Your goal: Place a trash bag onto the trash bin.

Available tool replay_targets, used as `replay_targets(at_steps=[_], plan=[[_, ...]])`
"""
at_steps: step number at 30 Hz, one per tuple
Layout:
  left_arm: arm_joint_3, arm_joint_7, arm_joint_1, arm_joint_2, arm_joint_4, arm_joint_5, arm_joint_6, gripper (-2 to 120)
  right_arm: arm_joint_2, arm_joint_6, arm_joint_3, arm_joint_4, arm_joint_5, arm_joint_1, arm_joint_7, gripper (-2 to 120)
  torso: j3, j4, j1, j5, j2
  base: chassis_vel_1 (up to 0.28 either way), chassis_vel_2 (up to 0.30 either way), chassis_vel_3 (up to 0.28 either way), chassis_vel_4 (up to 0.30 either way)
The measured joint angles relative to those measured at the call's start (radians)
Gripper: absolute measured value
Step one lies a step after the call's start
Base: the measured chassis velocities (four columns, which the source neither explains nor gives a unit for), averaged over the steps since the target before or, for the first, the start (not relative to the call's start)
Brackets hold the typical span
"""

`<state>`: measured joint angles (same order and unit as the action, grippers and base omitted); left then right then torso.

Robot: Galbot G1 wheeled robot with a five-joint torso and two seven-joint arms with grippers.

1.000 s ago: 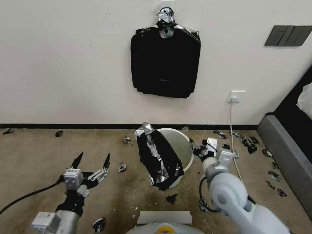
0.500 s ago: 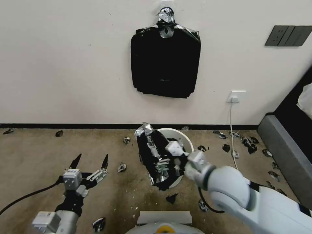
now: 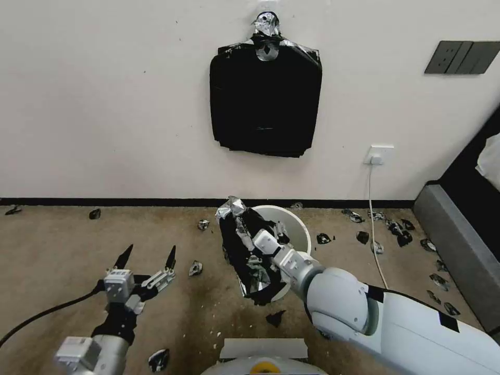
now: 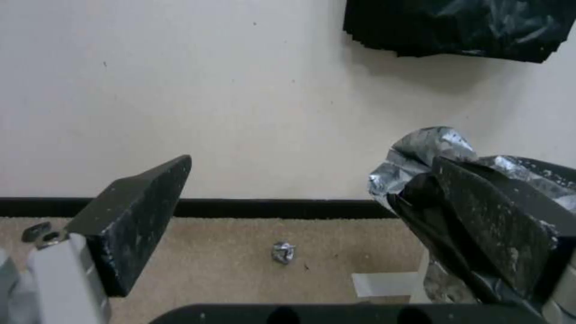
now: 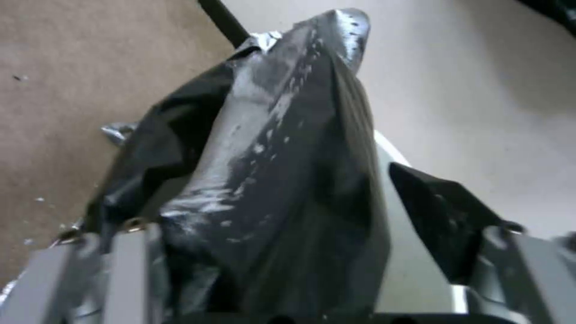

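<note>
The thin, glossy black plastic trash bag (image 3: 253, 255) hangs over the left rim of the round cream-white plastic trash bin (image 3: 298, 233) on the carpet floor; the right gripper (image 3: 266, 234) is at the bag, fingers spread around it, not clenched; the left gripper (image 3: 147, 257) hovers well left, fingers released.

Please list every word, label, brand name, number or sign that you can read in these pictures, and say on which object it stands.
No text can be read in these pictures.
The stack of black bags on the wall carries a faint pale mark, too small to read.
The trash bag, the trash bin, the wall socket and the dark switch panel show no letters.
The left gripper and right gripper show none either.
</note>
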<state>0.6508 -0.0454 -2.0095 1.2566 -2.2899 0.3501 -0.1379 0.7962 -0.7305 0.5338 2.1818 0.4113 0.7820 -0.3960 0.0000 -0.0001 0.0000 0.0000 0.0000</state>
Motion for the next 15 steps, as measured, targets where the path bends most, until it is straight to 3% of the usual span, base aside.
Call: replay_targets(at_steps=[2, 7, 9, 15], plan=[[-0.006, 0.000, 0.004, -0.001, 0.004, 0.000, 0.000, 100, -0.003, 0.001, -0.005, 0.005, -0.021, 0.002, -0.001, 62, 0.000, 0.0001, 0.000, 0.0000, 0.000, 0.000, 0.000, 0.000, 0.000], [-0.016, -0.003, 0.011, -0.003, 0.006, -0.006, 0.005, 100, -0.003, 0.003, -0.010, 0.008, -0.049, 0.004, -0.002, 48, 0.000, 0.0001, 0.000, 0.0000, 0.000, 0.000, 0.000, 0.000, 0.000], [-0.025, -0.014, 0.019, -0.012, 0.005, -0.008, 0.020, 100, -0.003, 0.005, -0.012, 0.010, -0.067, 0.011, -0.003, 37, 0.000, 0.0001, 0.000, 0.0000, 0.000, 0.000, 0.000, 0.000, 0.000], [-0.068, -0.049, 0.046, -0.053, -0.007, -0.009, 0.079, 100, -0.006, 0.007, -0.022, 0.014, -0.073, 0.017, -0.004, 18, 0.000, 0.0001, 0.000, 0.0001, 0.000, 0.000, 0.000, 0.000, 0.000]])
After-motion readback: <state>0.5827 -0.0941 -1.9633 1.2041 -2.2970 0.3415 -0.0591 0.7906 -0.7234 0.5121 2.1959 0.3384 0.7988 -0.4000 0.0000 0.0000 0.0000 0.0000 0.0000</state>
